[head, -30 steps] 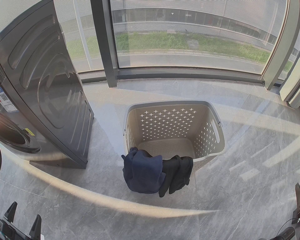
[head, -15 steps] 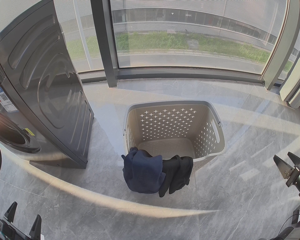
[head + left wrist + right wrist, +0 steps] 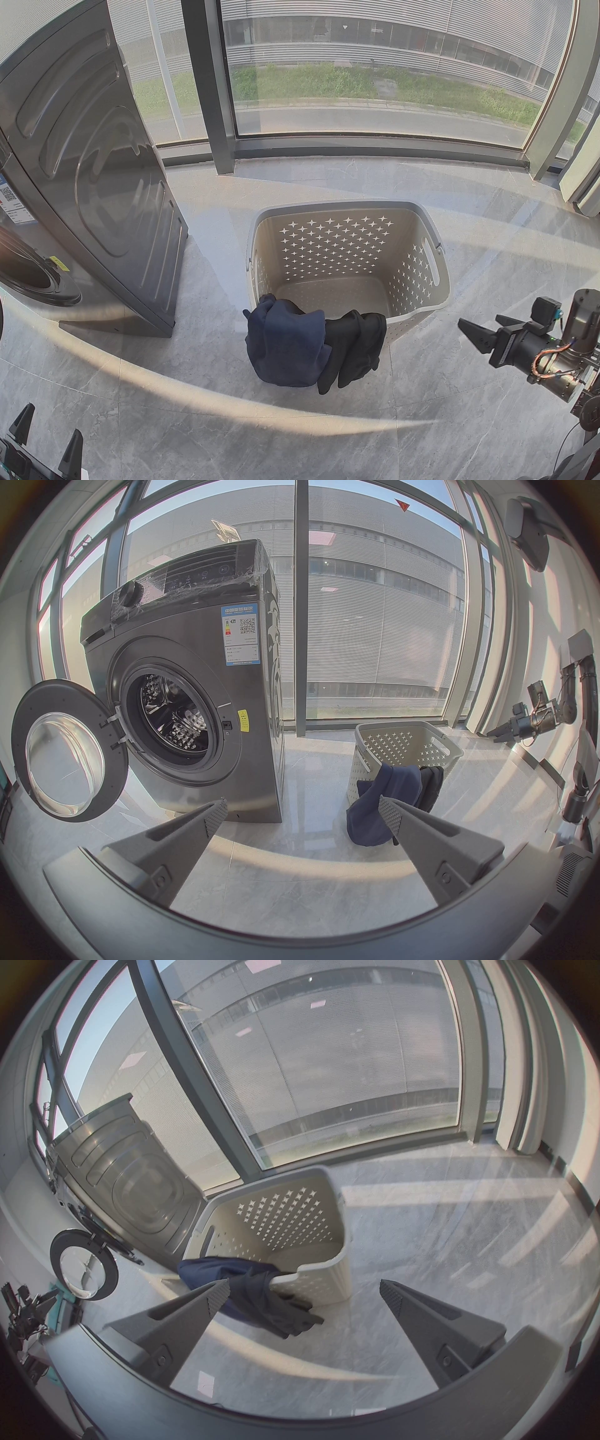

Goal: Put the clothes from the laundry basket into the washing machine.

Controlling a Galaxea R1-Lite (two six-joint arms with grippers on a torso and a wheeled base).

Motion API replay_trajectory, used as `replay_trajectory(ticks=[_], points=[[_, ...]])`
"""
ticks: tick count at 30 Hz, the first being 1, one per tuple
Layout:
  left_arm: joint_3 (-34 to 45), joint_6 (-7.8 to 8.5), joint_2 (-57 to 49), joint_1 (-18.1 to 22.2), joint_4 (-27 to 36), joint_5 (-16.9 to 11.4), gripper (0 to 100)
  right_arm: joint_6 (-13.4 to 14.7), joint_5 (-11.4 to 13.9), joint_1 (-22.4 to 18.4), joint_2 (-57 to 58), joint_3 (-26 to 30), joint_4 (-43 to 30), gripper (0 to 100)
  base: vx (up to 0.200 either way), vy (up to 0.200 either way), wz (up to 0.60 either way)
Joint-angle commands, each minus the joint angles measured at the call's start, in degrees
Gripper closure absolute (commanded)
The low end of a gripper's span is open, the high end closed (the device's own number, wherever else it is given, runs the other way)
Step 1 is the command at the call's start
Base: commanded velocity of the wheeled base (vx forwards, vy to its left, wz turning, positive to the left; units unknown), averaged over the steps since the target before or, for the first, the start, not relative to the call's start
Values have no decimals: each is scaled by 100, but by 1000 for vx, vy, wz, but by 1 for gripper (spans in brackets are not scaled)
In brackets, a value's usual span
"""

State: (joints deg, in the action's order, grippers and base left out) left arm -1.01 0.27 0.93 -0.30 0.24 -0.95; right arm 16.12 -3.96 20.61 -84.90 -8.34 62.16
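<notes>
Black-fingered and spread open, the left end effector (image 3: 51, 420) was held well short of the near left corner of the laundry basket (image 3: 350, 206). Closer, off the basket's right wall, the right end effector (image 3: 480, 326), likewise open, was pointed toward the navy garment (image 3: 284, 344) and black garment (image 3: 357, 347), which were draped limply over the basket's near rim and hung lengthwise down its outside.

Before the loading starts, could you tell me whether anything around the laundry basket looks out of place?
Yes: the navy blue cloth garment and the black cloth garment are not lying inside the beige perforated plastic laundry basket; both are draped over its near rim, hanging down the outside toward the floor.
</notes>
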Motion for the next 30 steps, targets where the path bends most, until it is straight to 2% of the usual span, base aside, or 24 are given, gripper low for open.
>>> replay_trajectory(ticks=[1, 6, 15, 17, 24, 30], points=[[92, 0, -57, -5, 2, -2, 0, 146, -87, 400, -906, -142, 130, 0, 0, 0, 0], [92, 0, -66, -5, 2, -2, 0, 260, -386, 813, -1196, -221, 139, 0, 0, 0, 0], [92, -27, -57, -5, 2, 7, 0, 296, -421, 1208, -1996, -590, 200, 0, 0, 0, 0], [92, -36, -57, -5, 11, 7, 0, 296, -492, 1366, -2312, -652, 349, 0, 0, 0, 0], [92, -53, -57, -5, 11, 16, 0, 322, -509, 1560, -3376, -968, 1158, 0, 0, 0, 0], [92, -53, -57, -5, 11, 25, 0, 313, -544, 1656, -3885, -1460, 1237, 0, 0, 0, 0]])
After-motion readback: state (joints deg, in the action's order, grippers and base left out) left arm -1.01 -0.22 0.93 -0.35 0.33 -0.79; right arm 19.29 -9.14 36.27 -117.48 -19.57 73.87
